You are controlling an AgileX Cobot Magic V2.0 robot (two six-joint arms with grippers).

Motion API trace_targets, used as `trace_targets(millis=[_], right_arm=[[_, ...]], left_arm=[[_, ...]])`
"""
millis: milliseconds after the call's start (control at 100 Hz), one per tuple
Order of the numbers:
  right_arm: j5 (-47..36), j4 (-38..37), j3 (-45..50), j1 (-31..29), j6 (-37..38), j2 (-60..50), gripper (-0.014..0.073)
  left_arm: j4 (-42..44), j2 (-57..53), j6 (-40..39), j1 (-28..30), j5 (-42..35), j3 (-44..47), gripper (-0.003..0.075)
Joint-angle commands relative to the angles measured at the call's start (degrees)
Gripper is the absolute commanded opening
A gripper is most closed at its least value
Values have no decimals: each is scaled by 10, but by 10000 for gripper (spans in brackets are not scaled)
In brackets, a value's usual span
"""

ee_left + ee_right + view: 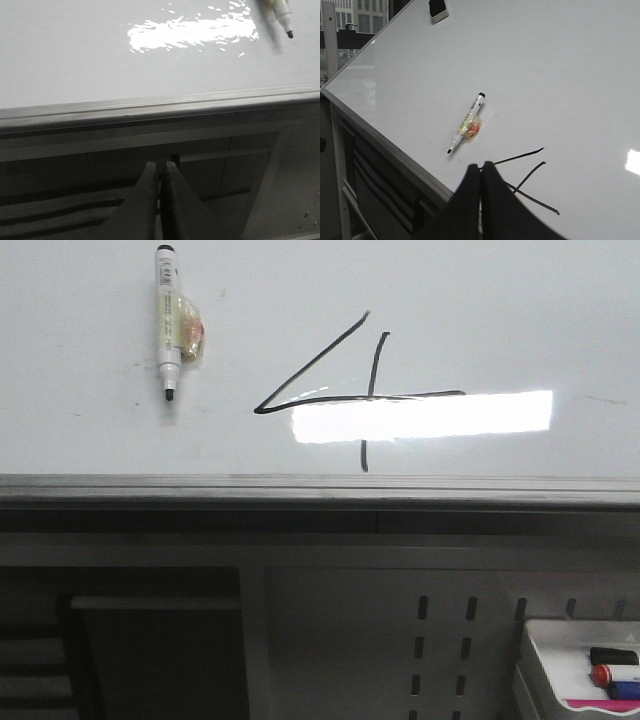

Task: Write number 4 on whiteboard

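A thin black number 4 stands drawn on the white whiteboard, its stem crossing a bright light reflection. A white marker with a black tip sticks to the board left of the 4, uncapped, taped at its middle. In the right wrist view the marker and the strokes of the 4 show on the whiteboard; my right gripper is shut and empty, held apart in front of the 4. My left gripper is shut and empty, below the whiteboard rail. Neither gripper shows in the front view.
A grey metal rail runs along the board's lower edge. Below it is a perforated panel. A white tray with markers sits at the lower right. A small eraser clings to the board's far part.
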Motion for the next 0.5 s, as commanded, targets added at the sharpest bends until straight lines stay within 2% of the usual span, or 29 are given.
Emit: trace_targets(millis=[0,110,200,280,350,390,440,490], right_arm=[[-32,0,-11,-3,-1,-2,-64],[-36,-2,8,-3,-1,-4,-64],[-83,-61,41,-19,22,-4,-64],[-93,-175,79,-56,207,-4,-64],[-92,-344,110,-105,389,-4,-64],[-91,-409,127,-138,481,-4,-64],[-90,-472,147,-175,557,-5,-64],[-90,-498,166,-207,585,-11,-64]], left_arm=[[-11,-12,-5,1,-25,19,-20],[-11,-12,-5,1,-25,19,-20],[-11,-12,-5,1,-25,19,-20],[-11,-12,-5,1,-25,19,-20],[-11,-12,-5,1,-25,19,-20],[-11,-12,-5,1,-25,19,-20],[-11,-12,-5,1,-25,19,-20],[-11,-12,-5,1,-25,19,-20]])
